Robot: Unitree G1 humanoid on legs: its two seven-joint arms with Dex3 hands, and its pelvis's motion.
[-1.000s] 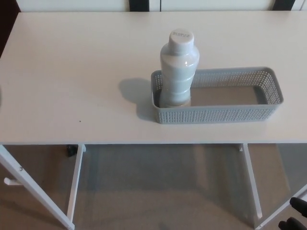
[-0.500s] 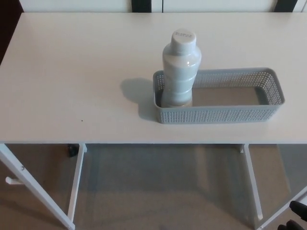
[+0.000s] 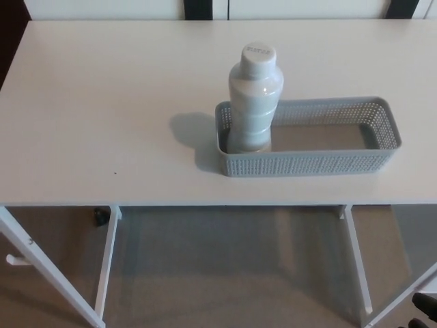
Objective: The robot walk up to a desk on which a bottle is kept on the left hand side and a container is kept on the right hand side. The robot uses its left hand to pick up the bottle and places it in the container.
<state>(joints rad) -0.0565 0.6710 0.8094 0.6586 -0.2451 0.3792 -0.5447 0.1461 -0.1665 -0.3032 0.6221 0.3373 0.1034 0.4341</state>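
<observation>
Bottle (image 3: 255, 99): stands upright in the left end of the container (image 3: 321, 162), base on the container floor, cap on top; its long axis is vertical.
Container: grey perforated tray on the right half of the table (image 3: 102, 109), long axis running left to right; the right portion is bare of contents.
Left hand: not in view, so nothing can be said of its fingers.
Right hand (image 3: 425, 311): only a dark sliver at the bottom right corner, below the table's near edge (too little shows to tell whether its fingers are spread or pressed together).
Key relation: the bottle lies far and to the left of that visible sliver, well apart from it, with the near table edge between them; no hand touches the bottle.
Task stage: judged from how things lie, the placing looks done, since the bottle already rests inside the container.
Next move: probably none on the bottle; if it needed shifting, a grasp from the left side around the upright body would suit.
</observation>
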